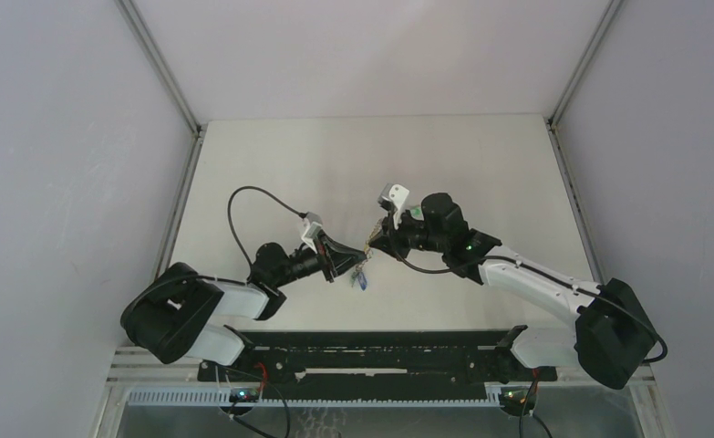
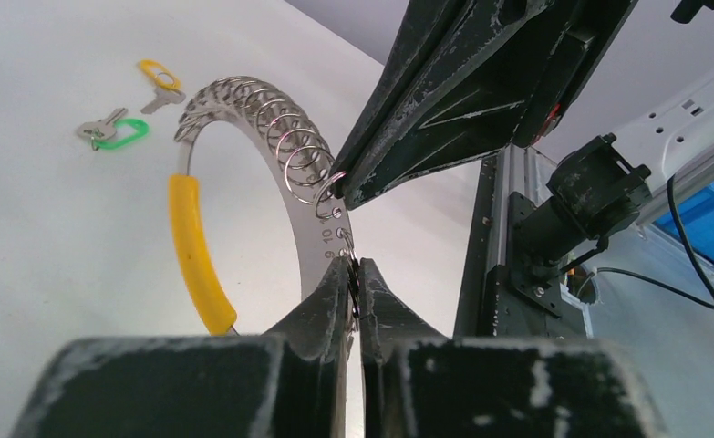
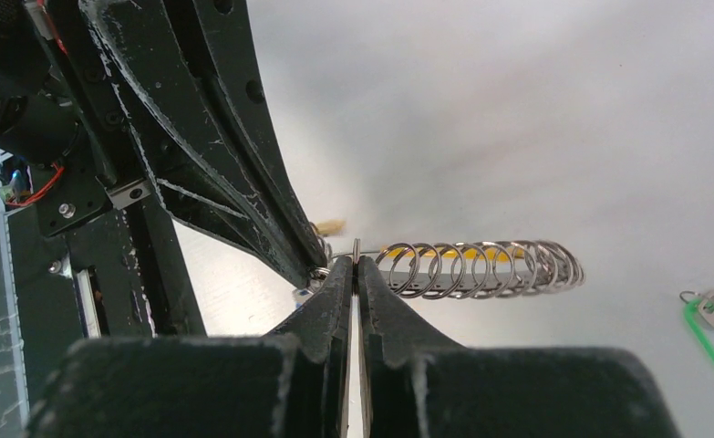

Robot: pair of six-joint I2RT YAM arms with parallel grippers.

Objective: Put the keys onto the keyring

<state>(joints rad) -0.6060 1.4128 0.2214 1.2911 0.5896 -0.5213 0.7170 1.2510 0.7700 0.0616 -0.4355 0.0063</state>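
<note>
The keyring (image 2: 316, 239) is held above the table between both arms — the left gripper (image 2: 354, 272) and right gripper (image 3: 357, 271) are each clenched on its thin metal arc. It seems light, stiff and slippery — the yellow sleeve (image 2: 193, 246) probably grips better.

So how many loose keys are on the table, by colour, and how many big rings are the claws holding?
yellow key: 1
green key: 1
keyring: 1, pinched by the left gripper and the right gripper
Total: 3 things
</note>
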